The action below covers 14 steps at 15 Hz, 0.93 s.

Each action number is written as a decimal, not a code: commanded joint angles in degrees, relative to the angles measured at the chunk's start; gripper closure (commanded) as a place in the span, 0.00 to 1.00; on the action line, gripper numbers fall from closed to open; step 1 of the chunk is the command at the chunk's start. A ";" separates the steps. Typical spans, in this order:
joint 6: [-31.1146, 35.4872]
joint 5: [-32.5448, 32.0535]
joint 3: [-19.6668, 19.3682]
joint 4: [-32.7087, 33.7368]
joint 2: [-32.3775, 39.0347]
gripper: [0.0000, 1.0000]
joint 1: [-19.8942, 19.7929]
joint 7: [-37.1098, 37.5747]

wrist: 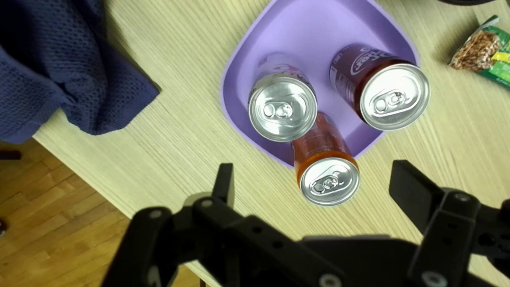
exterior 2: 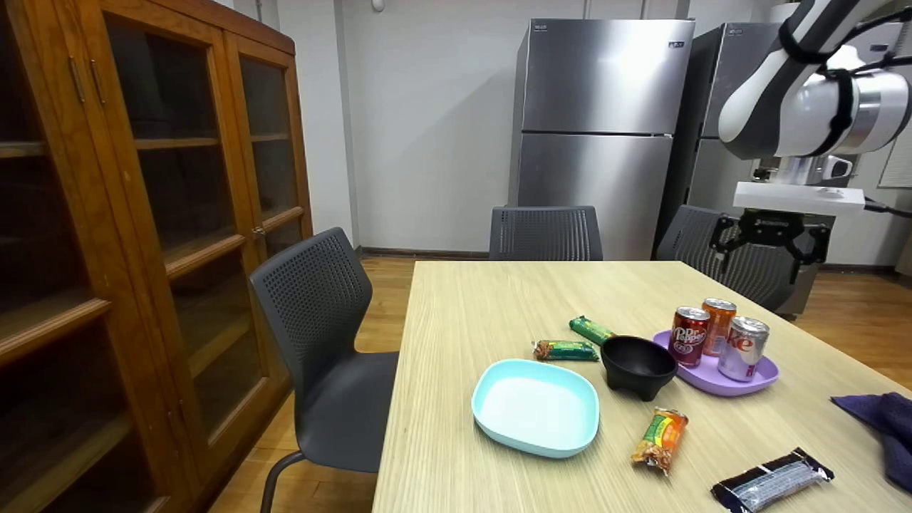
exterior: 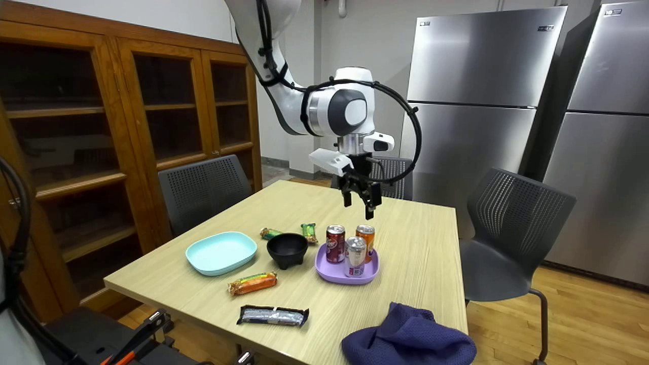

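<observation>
Altogether, three cans [exterior: 335,246] on one purple tray [exterior: 326,271], four wrapped snacks [exterior: 252,284].

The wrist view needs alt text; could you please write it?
A purple tray holds a red can, a silver can and an orange can. Empty fingers stand open in the foreground, navy cloth upper left, green packet upper right.

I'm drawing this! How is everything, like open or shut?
Hand: open, empty
Dr Pepper can: upright, unopened
Orange can: upright, unopened
Silver can: upright, unopened
Purple tray: holding cans
Black bowl: upright
Blue tray: face-up
Snack packets: wrapped
Cloth: crumpled
Cabinet doors: shut
Fridges: shut
</observation>
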 commanded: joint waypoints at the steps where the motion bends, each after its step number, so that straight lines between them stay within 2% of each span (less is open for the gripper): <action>1: 3.10 0.69 2.89 -9.07 -7.96 0.00 -2.76 -8.30; 4: 3.36 1.52 4.09 -13.37 -11.40 0.00 -4.21 -14.47; 7: 5.01 -0.01 3.62 -16.52 -13.70 0.00 -4.60 -18.19; 10: 6.45 -2.30 2.22 -17.12 -13.70 0.00 -4.54 -17.89; 11: 5.05 -0.81 2.99 -15.16 -11.83 0.00 -4.39 -16.80; 14: 5.45 -1.66 2.51 -15.49 -11.98 0.00 -4.57 -16.76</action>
